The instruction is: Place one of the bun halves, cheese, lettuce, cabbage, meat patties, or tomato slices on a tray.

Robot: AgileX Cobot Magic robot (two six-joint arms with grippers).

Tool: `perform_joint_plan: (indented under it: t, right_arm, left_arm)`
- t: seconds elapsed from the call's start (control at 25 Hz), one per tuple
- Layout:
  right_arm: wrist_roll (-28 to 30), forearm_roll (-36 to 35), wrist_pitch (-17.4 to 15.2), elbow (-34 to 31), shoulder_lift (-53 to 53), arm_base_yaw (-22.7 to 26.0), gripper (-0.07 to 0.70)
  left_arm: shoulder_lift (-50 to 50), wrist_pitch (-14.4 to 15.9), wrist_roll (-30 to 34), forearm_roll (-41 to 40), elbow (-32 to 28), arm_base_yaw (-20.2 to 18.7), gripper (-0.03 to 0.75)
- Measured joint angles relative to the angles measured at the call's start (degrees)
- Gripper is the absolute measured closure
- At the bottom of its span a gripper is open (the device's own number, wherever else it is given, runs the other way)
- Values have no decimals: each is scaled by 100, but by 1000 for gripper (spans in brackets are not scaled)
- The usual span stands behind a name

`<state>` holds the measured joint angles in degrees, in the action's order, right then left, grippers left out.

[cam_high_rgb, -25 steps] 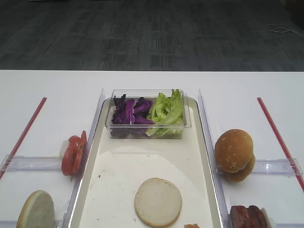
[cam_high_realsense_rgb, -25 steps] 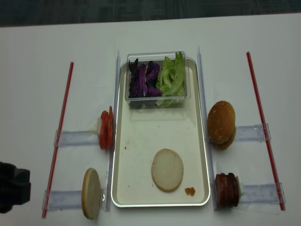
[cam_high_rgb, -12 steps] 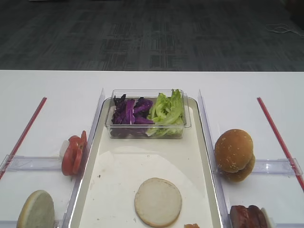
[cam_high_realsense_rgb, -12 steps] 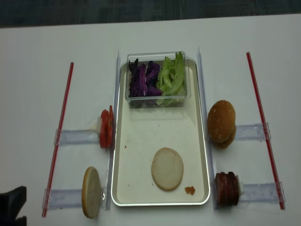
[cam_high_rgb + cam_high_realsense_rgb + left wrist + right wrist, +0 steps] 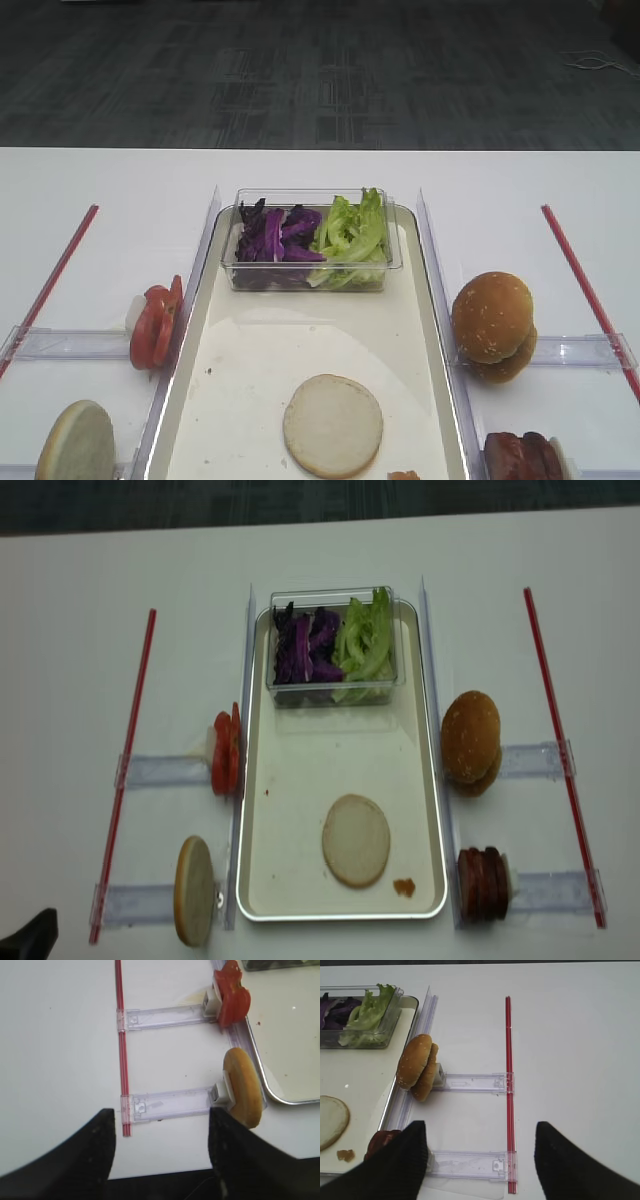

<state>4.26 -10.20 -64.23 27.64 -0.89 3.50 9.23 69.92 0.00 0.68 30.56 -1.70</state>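
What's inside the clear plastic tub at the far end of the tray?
The clear tub holds purple shredded cabbage on the left and frilly green lettuce on the right. Whatever lies beneath those heaps at the tub's bottom is covered and cannot be seen.

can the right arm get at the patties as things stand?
Probably yes. The right gripper hangs open well above the table, and the patties stand on edge right by its left finger. Nothing lies between; only the clear rail and the sesame buns are nearby.
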Motion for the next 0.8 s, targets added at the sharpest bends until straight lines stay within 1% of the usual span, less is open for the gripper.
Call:
perform_joint_plan:
  t: [0.6, 0.8]
  right_arm:
    - [0, 0, 0, 0, 0, 0, 163]
    - [0, 0, 0, 0, 0, 0, 163]
  left_arm:
    - [-928, 25, -31, 13, -34, 0, 295]
    - [-1002, 4, -77, 13, -96, 0, 295]
